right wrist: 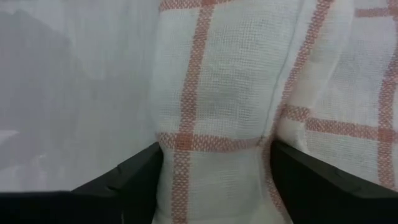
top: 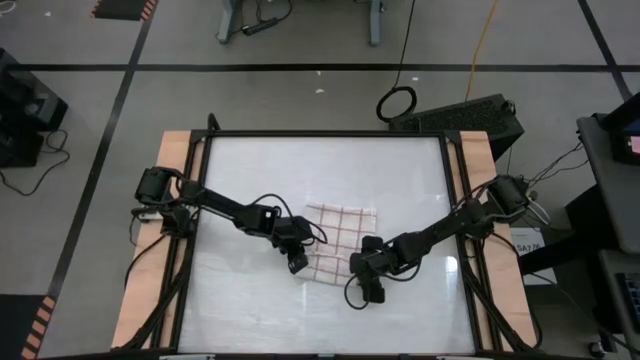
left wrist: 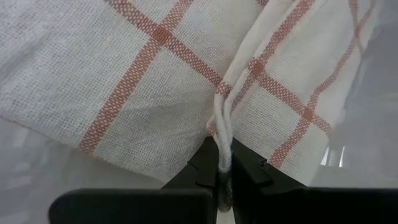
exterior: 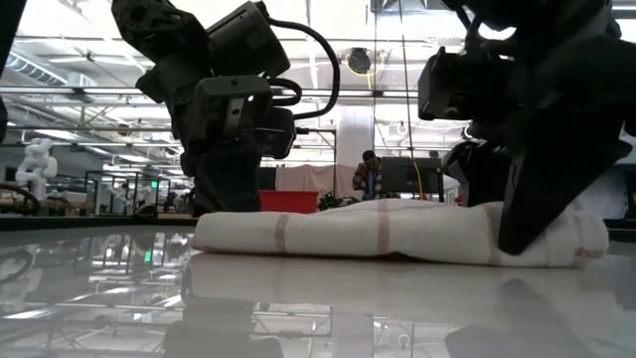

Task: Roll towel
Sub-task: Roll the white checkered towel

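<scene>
The towel (top: 338,240), white with thin red-brown grid lines, lies on the white tabletop as a low, partly rolled bundle (exterior: 397,231). My left gripper (top: 297,262) is at its near left corner, shut on the cloth (left wrist: 224,186). My right gripper (top: 366,272) is at the near right end, tipped steeply down. Its fingers stand wide apart on either side of a thick fold (right wrist: 214,186). In the low view its dark finger (exterior: 537,214) covers the bundle's right end. My left gripper pinches a thin raised fold of the towel's edge (left wrist: 222,146) at the near left corner, between its two shut fingers. At least two layers show there. The fingers slant down from the table's left. The rest of the towel lies on the table. My right gripper straddles the thick fold (right wrist: 211,143) near the towel's right end, coming from above. The cloth fills the gap between the fingers. Whether the fingers (right wrist: 134,177) touch it, I cannot tell.
The glossy tabletop (top: 250,310) has bare room on the near, far and left sides of the towel. Black frame bars and wooden side rails (top: 150,290) bound it. A dark box (top: 470,112) stands beyond the far right corner.
</scene>
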Robot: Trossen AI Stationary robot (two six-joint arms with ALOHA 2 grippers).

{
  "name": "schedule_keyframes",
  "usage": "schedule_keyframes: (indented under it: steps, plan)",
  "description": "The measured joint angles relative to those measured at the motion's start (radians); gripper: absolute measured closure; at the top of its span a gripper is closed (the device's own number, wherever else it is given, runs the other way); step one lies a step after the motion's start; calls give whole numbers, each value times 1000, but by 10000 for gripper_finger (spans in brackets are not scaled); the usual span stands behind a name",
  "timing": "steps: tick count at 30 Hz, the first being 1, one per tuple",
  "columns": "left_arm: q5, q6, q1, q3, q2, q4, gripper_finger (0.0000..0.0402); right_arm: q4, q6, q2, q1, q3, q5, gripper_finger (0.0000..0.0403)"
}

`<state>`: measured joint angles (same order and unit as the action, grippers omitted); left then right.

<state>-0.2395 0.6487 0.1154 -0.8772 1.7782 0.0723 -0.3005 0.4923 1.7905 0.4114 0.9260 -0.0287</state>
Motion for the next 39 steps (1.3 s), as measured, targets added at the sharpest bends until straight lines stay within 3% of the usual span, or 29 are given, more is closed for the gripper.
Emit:
schedule_keyframes:
  steps: [5,13,18,21,26,33,39]
  plan:
    - [1,-7,0,0,-61,61,359,-10,-26,-2,-6,-1,1,159]
    - [36,-80,-7,0,-264,246,257,-3,-24,-1,-6,-3,0,221]
    - [138,-182,62,0,-380,329,230,14,-20,1,-6,-5,4,259]
    - [187,-360,138,0,-405,268,228,37,-6,2,-5,-6,6,280]
    - [281,-652,265,0,-339,179,209,50,-6,3,-7,-6,7,309]
    - [298,-526,278,0,-163,-63,141,51,4,2,-27,-6,11,343]
    - [317,-437,290,0,-62,-135,131,60,4,3,-39,-6,13,351]
